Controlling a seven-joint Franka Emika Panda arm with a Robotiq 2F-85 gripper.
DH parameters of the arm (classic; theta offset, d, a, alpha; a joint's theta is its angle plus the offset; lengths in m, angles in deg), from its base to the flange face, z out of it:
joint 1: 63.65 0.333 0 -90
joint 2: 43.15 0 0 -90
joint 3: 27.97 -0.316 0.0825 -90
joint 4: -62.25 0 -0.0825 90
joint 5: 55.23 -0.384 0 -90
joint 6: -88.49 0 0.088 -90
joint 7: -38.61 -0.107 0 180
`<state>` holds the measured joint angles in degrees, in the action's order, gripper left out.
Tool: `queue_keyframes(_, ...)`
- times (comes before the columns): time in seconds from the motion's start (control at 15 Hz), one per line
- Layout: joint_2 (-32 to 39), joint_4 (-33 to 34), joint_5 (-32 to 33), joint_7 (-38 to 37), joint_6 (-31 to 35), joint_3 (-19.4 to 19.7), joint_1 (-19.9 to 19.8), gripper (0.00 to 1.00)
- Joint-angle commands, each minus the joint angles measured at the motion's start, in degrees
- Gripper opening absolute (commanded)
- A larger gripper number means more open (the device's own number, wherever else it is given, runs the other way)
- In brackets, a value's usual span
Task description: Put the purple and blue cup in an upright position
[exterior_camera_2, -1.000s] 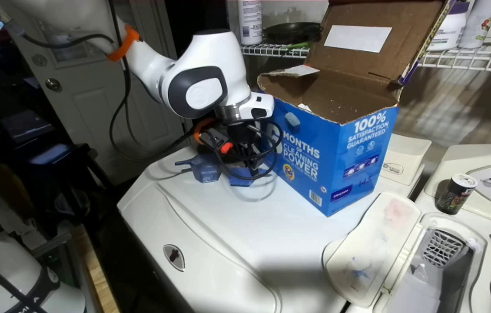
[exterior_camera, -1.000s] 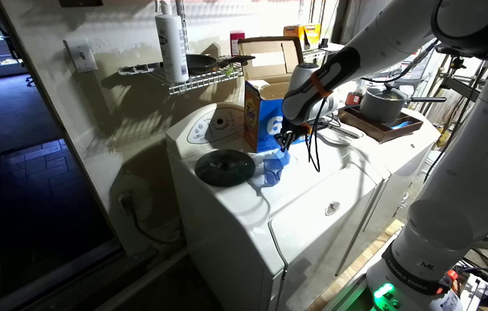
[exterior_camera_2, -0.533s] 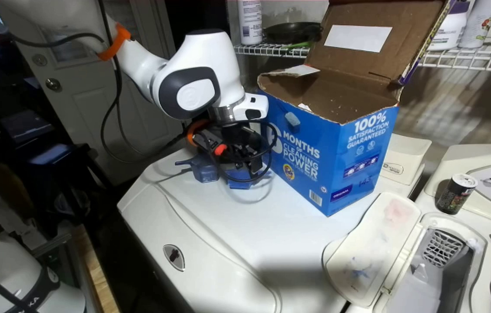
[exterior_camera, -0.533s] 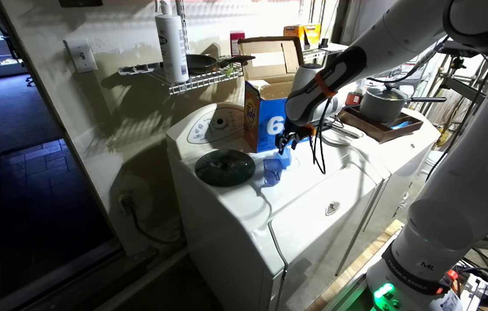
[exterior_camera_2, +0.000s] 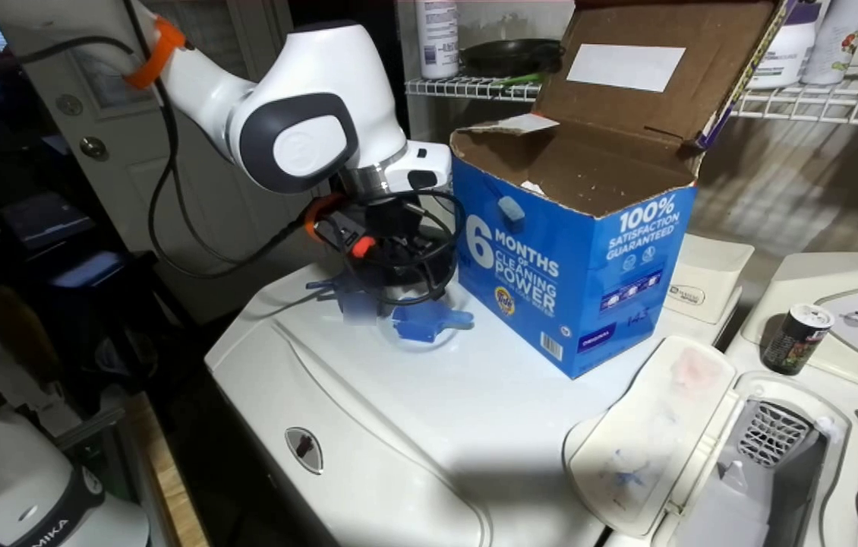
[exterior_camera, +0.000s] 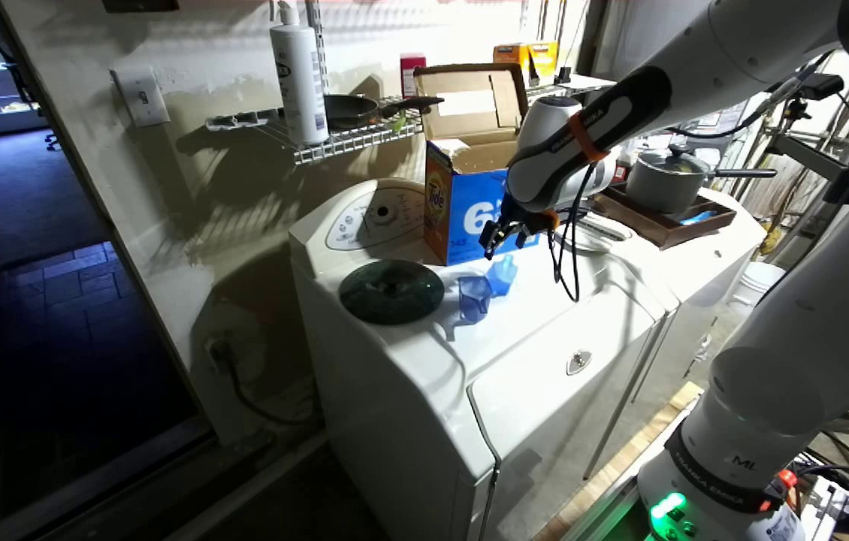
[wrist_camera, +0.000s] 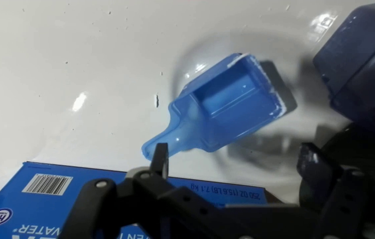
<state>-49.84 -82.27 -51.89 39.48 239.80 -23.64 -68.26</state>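
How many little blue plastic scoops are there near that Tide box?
2. The bright blue scoop is close to the Tide box; the darker, purplish-blue scoop is beside it, near the dark green disc. Any deep inside the box would be hidden.

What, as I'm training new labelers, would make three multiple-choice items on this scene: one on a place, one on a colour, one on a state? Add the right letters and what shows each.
1. Where is the brighter cup?
A) In the pan
B) On the wire shelf
C) On the white machine

2. What colour is the tray under the pot?
A) Brown
B) Yellow
C) Green

3. How do the jaws of the end effector stand?
A) Closed on the brighter cup
B) Apart
C) Closed, holding nothing

1: C, since both exterior views show it on that white top.
2: A, since its walls look brown in an exterior view.
3: B, since the wrist view shows a wide gap, with nothing clamped in it.
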Motion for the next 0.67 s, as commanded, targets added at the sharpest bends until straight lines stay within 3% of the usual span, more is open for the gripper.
queue_keyframes(0.0,-6.4,-3.4,-1.6,-0.2,-1.9,-0.7,1.0,1.00)
queue_keyframes(0.6,-16.0,-4.8,-1.6,-3.6,-7.3,-3.3,2.4,1.00)
